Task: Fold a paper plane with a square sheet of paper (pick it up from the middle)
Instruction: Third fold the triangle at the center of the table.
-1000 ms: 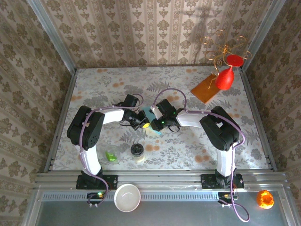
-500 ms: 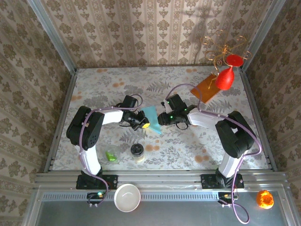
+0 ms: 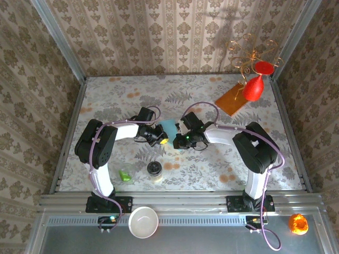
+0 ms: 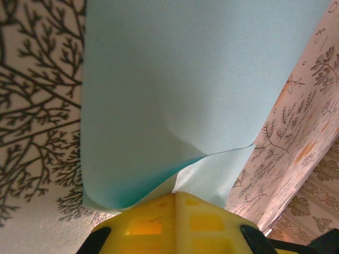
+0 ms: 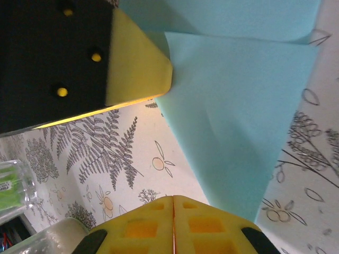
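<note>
Grip on the left: left gripper point(image 4: 175, 203) is clenched on the square sheet of paper point(image 4: 175, 90), w/ a curled fold running into its yellow pads point(image 4: 143, 225), per left wrist cam. Top cam adds that the sheet sits mid table point(image 3: 116, 100), betw. both grippers. Further right, the right gripper point(image 5: 174, 206) is pinched closed. Right wrist cam has the sheet's corner passing behind one fingertip, none seen in the seam.

The light blue square sheet of paper point(image 3: 169, 127) is doubled over, flap curling, at the table point(image 3: 132, 87) centre.
</note>
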